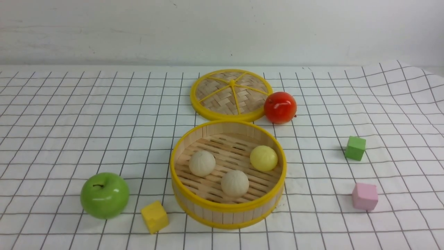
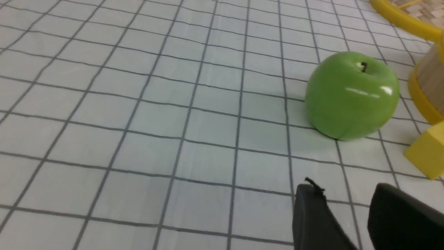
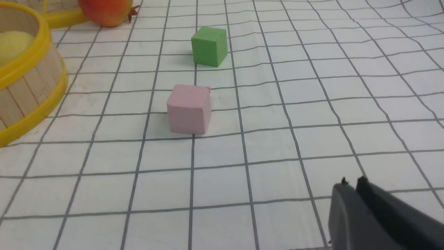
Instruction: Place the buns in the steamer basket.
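Observation:
The steamer basket (image 1: 227, 211) stands at the middle front of the checked cloth. All three buns lie on its slotted floor: an off-white bun (image 1: 202, 163), a second off-white bun (image 1: 235, 183) and a pale yellow bun (image 1: 263, 158). Neither arm shows in the front view. My left gripper (image 2: 347, 192) hovers low over bare cloth, open with nothing between its fingers, with the basket's wall (image 2: 428, 80) off to one side. My right gripper (image 3: 351, 183) is shut and empty over bare cloth, away from the basket's rim (image 3: 33, 57), where the yellow bun (image 3: 12, 45) peeks out.
The flat woven lid (image 1: 230, 93) lies behind the basket with a red fruit (image 1: 280, 107) beside it. A green apple (image 1: 104, 195) and a yellow cube (image 1: 154, 216) sit front left. A green cube (image 1: 355, 148) and a pink cube (image 1: 365, 196) sit at the right.

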Motion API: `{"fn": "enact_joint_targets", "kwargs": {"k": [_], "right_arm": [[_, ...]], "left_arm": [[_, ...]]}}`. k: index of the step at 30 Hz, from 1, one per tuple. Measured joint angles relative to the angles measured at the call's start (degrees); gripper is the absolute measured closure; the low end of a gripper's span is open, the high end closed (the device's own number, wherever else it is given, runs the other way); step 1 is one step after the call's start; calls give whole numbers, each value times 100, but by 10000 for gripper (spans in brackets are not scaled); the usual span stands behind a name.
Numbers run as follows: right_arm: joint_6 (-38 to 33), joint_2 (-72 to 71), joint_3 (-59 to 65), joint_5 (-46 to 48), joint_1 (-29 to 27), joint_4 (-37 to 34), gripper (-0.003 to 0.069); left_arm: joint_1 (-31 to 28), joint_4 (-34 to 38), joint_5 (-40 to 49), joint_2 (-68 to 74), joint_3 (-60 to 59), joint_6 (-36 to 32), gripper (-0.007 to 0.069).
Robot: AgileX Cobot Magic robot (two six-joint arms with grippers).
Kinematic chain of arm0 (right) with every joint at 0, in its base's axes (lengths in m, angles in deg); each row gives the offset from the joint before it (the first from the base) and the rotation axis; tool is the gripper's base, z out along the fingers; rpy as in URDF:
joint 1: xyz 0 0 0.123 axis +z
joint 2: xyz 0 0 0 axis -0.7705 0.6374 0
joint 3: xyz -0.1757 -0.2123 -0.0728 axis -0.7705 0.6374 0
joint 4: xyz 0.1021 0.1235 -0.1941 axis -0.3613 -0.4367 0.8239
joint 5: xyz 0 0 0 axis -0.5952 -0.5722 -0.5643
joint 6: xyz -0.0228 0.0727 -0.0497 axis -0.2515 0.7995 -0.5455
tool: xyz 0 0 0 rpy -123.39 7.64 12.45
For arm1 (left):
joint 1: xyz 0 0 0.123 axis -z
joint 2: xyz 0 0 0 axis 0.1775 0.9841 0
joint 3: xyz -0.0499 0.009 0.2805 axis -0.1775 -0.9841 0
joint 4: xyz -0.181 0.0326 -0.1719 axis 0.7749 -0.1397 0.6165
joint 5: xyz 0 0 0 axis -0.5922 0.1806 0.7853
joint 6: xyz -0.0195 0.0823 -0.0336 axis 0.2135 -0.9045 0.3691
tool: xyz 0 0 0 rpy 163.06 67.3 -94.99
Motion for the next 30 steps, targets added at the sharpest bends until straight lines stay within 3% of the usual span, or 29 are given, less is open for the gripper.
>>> {"fn": "enact_joint_targets", "kwargs": {"k": [4, 30], "right_arm": [[0, 0, 0, 7, 0, 0, 627], [0, 0, 0, 1, 0, 0, 599]], "left_arm": [[212, 0, -5, 0, 0, 0, 387], [220, 0, -5, 0, 0, 0, 387]]}}
